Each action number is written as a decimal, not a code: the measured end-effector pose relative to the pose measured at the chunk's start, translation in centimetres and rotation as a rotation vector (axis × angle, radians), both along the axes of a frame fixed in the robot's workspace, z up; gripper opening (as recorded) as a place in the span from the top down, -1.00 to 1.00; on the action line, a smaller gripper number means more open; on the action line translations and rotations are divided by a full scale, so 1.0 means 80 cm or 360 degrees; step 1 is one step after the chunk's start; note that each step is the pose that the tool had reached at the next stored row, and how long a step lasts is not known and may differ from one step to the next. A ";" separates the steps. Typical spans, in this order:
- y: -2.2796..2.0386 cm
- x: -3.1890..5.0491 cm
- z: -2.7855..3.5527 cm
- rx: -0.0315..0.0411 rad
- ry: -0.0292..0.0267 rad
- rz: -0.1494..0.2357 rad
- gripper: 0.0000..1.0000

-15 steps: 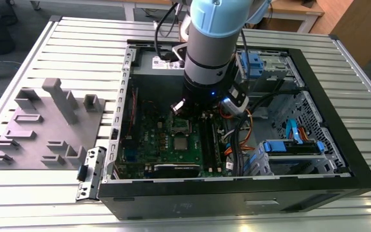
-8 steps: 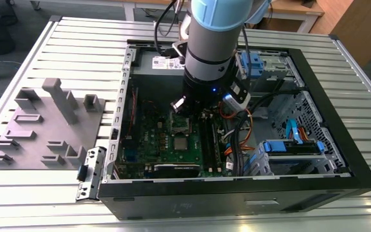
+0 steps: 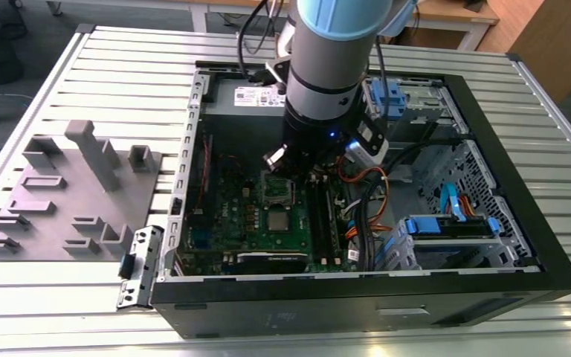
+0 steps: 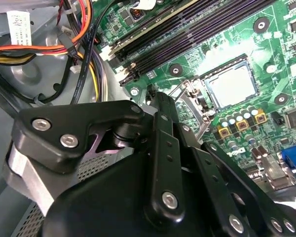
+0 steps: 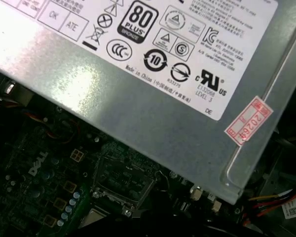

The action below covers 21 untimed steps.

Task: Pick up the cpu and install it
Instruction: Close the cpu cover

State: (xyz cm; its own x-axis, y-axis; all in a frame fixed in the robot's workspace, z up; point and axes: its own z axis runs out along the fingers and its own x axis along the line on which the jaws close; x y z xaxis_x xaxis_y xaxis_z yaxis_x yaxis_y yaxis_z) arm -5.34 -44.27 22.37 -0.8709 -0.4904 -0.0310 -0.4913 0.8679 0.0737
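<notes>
Cpu (image 3: pixel 279 221) installation looks well along. On the slatted desk (image 3: pixel 68 74) lies an open computer case (image 3: pixel 365 312), with a grey tray (image 3: pixel 27 216) beside it at the exterior view's left. The arm (image 3: pixel 330 67) reaches down into the case. Its end effector (image 3: pixel 311 160) hovers low over the green motherboard (image 3: pixel 231 216), nearest the socket's open metal frame (image 3: pixel 279 192), through which the board shows. The end effector is clenched on nothing. The cpu sits flat in the socket, just beside the open frame.
</notes>
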 end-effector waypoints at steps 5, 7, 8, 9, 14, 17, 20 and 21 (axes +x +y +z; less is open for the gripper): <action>-0.0004 0.002 0.0042 0.0001 0.00029 0.0002 0.79; -0.0003 0.002 0.0040 0.0001 0.00031 0.0002 0.79; 0.0000 0.002 0.0037 0.0001 0.00030 0.0003 0.79; 0.0005 0.002 0.0032 0.0001 0.00029 0.0005 0.79; 0.0049 0.002 -0.0009 0.0001 0.00033 0.0011 0.79; 0.0088 0.002 -0.0044 0.0001 0.00031 0.0013 0.79; 0.0114 0.002 -0.0088 0.0001 0.00031 0.0014 0.79; 0.0122 0.002 -0.0106 0.0001 0.00030 0.0015 0.79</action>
